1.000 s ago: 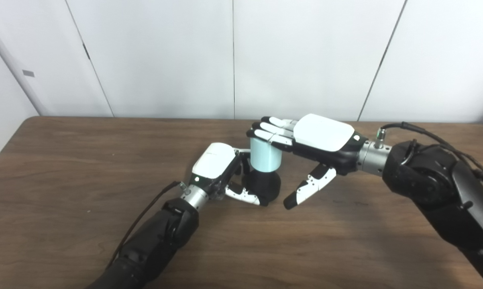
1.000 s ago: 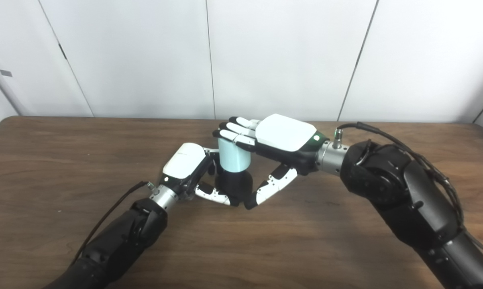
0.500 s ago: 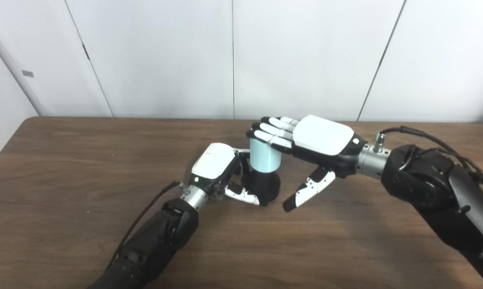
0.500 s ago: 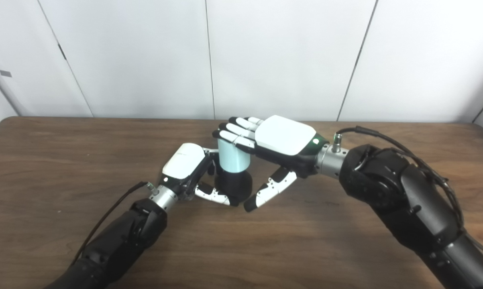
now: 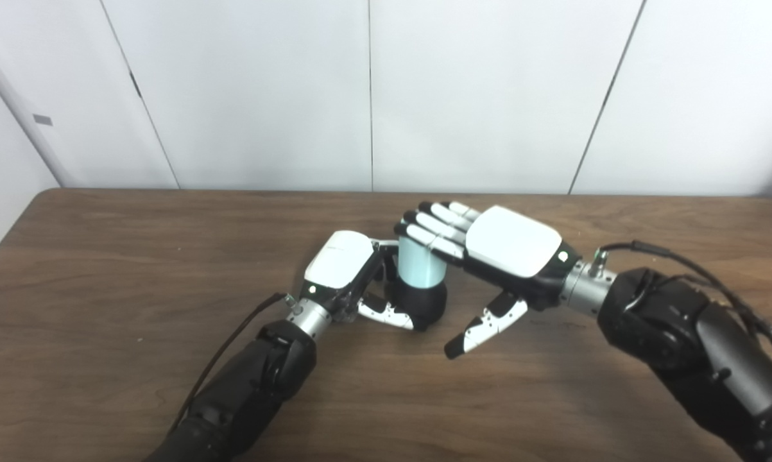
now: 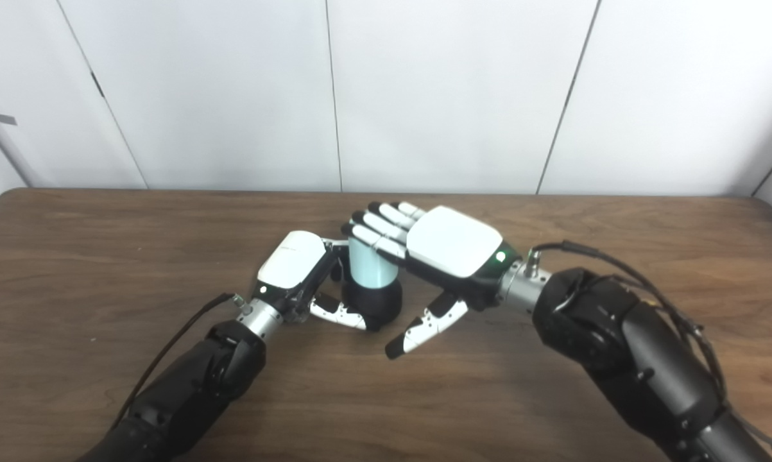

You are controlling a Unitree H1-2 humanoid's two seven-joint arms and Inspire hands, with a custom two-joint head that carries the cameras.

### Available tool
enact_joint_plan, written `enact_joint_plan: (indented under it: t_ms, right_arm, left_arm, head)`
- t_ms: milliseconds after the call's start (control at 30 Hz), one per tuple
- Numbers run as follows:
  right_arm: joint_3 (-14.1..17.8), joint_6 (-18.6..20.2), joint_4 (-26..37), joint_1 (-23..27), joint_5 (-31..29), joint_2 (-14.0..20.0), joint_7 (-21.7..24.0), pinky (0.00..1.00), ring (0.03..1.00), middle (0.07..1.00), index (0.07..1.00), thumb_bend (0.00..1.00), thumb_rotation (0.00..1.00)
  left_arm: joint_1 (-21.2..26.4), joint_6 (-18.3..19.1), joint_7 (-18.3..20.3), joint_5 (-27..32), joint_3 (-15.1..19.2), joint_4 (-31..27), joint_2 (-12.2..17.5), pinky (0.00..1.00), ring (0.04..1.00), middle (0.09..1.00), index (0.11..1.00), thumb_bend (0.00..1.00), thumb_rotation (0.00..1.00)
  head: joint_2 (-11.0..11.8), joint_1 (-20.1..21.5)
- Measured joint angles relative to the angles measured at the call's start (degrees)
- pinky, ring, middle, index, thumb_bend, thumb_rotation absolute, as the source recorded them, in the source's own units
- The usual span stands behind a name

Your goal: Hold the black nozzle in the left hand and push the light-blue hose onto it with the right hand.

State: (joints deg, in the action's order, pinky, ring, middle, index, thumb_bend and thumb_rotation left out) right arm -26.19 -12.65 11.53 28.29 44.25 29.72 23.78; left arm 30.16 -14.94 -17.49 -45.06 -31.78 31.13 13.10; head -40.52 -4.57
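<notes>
My left hand [image 5: 342,273] wraps black nozzle [image 5: 422,303], standing at table [image 5: 103,269] centre. Light-blue hose [image 5: 420,263] sits upright on nozzle. My right hand [image 5: 491,247] flat, fingers spread atop hose, holding nothing. Hose looks stiff, light, smooth: press top rim squarely, nozzle gripped low.

The left hand [image 5: 347,273] was curled closed, palm turned rightward, its forearm low (nearly flat). The right hand [image 5: 488,250] lay palm-down, fingers [image 5: 432,228] extended leftward, thumb [image 5: 482,324] hanging apart below.
</notes>
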Motion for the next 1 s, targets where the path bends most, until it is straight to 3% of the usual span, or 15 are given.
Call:
enact_joint_plan:
  t_ms: [267, 433, 567, 667, 833, 933, 1000]
  right_arm:
    - [1.3, 1.6, 0.0, -0.4, -1.7, -1.0, 0.4, 0.96, 1.0, 1.0, 1.0, 0.74, 0.9]
    - [3.2, -1.1, -2.7, -0.5, -5.3, -1.4, -1.4, 0.92, 0.991, 1.0, 1.0, 0.68, 0.89]
    - [5.9, -0.2, -3.4, -0.7, -10.7, -2.9, -0.5, 0.85, 0.962, 1.0, 1.0, 0.68, 0.8]
    - [8.7, 4.8, -3.3, -1.5, -16.5, -5.4, 1.2, 0.82, 0.958, 1.0, 1.0, 0.69, 0.72]
    - [16.6, 19.3, -1.3, -3.4, -30.8, -11.9, 2.7, 0.73, 0.908, 0.992, 1.0, 0.71, 0.68]
    - [23.1, 28.0, -0.6, -3.7, -38.7, -17.7, -0.2, 0.71, 0.852, 0.99, 1.0, 0.67, 0.66]
    - [27.2, 32.9, -0.5, -3.2, -43.2, -21.5, -2.8, 0.67, 0.816, 0.977, 1.0, 0.7, 0.66]
  left_arm:
    - [-0.2, 0.5, 0.2, 0.1, 0.1, -0.4, 0.0, 0.29, 0.405, 0.434, 0.504, 0.53, 0.0]
    - [-0.1, 0.4, 0.2, 0.1, 0.1, -0.3, 0.0, 0.3, 0.416, 0.439, 0.504, 0.53, 0.0]
    - [0.0, 0.4, 0.2, 0.1, 0.1, -0.2, -0.1, 0.31, 0.418, 0.438, 0.506, 0.52, 0.0]
    - [0.0, 0.4, 0.2, 0.1, 0.1, -0.2, -0.1, 0.31, 0.417, 0.437, 0.505, 0.53, 0.0]
    - [0.2, 0.2, 0.2, 0.1, 0.1, 0.1, -0.2, 0.31, 0.421, 0.44, 0.504, 0.53, 0.0]
    - [0.3, 0.0, 0.1, 0.1, 0.0, 0.3, -0.2, 0.31, 0.417, 0.437, 0.503, 0.53, 0.0]
    - [0.4, -0.3, 0.1, 0.1, 0.0, 0.6, -0.2, 0.31, 0.42, 0.437, 0.504, 0.53, 0.0]
  head:
    - [0.4, 0.3]
    - [0.7, 0.4]
    - [1.0, 0.4]
    - [1.0, 0.4]
    - [1.2, 0.3]
    - [1.2, 0.4]
    - [1.2, 0.4]
